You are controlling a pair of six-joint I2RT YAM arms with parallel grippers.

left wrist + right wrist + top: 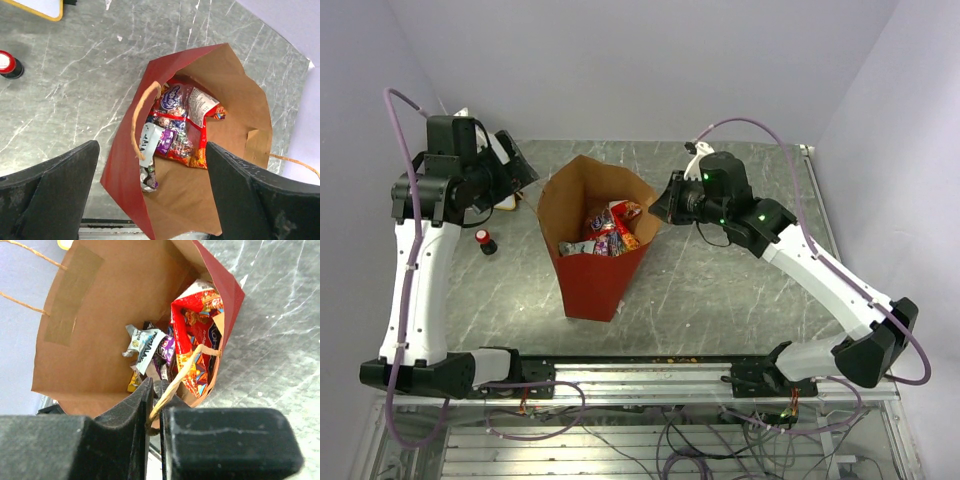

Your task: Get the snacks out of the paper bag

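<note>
Progress looks nil: no packet lies on the bench point(720, 290). Spread wide, the left claw point(152, 195) hangs just left of the paper bag point(590, 290), mid-bench, mouth open, the snacks point(605, 232) all heaped inside. Its handle point(185, 367) is pinched in the right claw point(156, 405); every packet remains to lift out.

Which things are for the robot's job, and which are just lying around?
For the job: the paper bag, the snacks inside it, the right gripper shut on the bag's handle, the left gripper open beside the bag.
Just lying about: a small red-capped bottle and a white board with a yellow edge.
</note>
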